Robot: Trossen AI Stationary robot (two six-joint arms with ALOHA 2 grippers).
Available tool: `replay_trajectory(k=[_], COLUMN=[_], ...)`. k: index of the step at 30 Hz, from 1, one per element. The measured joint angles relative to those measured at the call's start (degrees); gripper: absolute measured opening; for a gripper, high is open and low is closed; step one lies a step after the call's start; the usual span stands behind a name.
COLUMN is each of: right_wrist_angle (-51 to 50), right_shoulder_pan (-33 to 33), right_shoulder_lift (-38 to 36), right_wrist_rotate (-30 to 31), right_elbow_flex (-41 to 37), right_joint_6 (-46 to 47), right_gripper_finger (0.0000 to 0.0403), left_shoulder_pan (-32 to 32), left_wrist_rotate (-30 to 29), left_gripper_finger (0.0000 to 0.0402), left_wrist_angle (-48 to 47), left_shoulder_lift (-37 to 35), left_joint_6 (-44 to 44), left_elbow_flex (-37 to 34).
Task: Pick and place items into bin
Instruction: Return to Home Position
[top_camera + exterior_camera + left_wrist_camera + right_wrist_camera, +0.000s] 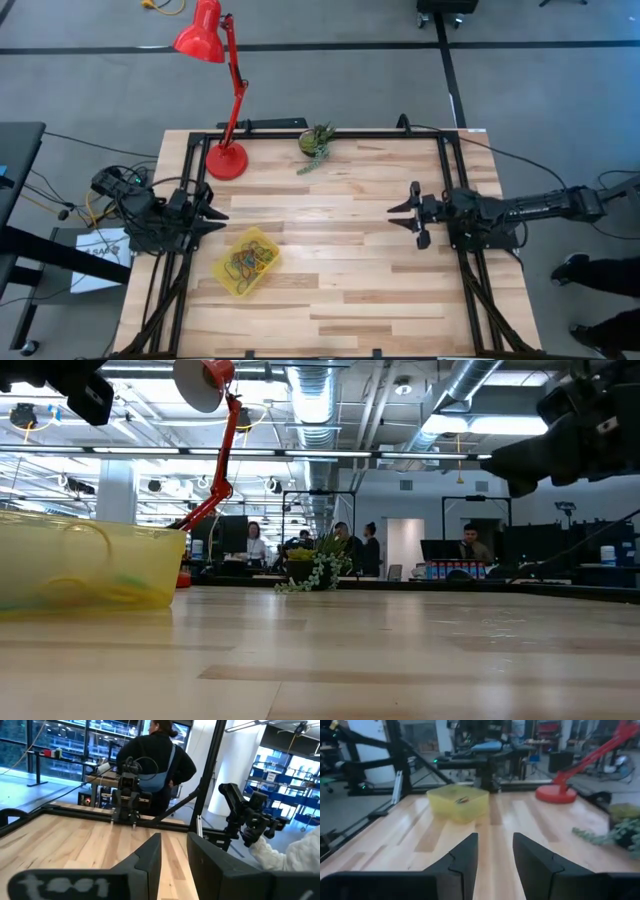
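At opposite table (pixel 340 250) edges, left hand (pixel 218 213) and right hand (pixel 405 222) hang, seemingly parted.

- A red desk lamp (pixel 226 161) stands on its round base near the far left corner of the wooden table (pixel 350 290).
- A green plant-like clump (pixel 316 143) sits at the table's far edge near the middle, apart from the lamp, with a strand trailing onto the wood.
- A black metal frame (pixel 330 134) runs along the table's edges.
- A person in a dark top (pixel 160 760) stands beyond the table, back turned.
- Several people (pixel 256 543) stand far back in the room.
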Motion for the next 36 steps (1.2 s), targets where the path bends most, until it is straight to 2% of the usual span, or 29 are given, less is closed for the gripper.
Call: replay_trajectory(k=[10,14,17,20,23,29,36], right_wrist_angle=[-2.8,-3.2,-3.3,-3.9,-9.3,-28.9,-27.3], right_shoulder_pan=[-7.5,-8.7,-8.7,-8.7,-9.3,-10.1,-8.2], right_shoulder_lift=[0.0,0.0,-0.2,-1.6,-4.6,-11.9,-21.6], right_wrist_rotate=[-0.6,-5.7,-10.3,-12.2,-12.2,-12.2,-14.5], right_elbow_flex=[0.4,0.4,0.4,0.5,2.3,10.0,7.3], right_joint_6=[-1.2,-1.2,-1.2,-1.2,-1.2,-1.7,-6.8], right_gripper_finger=[0.0118,0.0118,0.0118,0.0118,0.0118,0.0118,0.0118], left_shoulder_pan=[0.0,0.0,0.0,0.0,0.0,0.0,0.0], left_wrist_rotate=[0.5,3.6,2.9,1.9,2.0,1.5,1.5], left_gripper_finger=[0.0082,0.0082,0.0082,0.0082,0.0082,0.0082,0.0082], left_wrist_angle=[-0.9,-0.8,-1.5,-1.7,-1.5,-1.7,-0.1], left_shoulder_lift=[0.0,0.0,0.0,0.0,0.0,0.0,0.0], left_joint_6=[2.7,4.4,5.1,5.1,5.1,5.5,6.6], left_elbow_flex=[0.0,0.0,0.0,0.0,0.0,0.0,0.0])
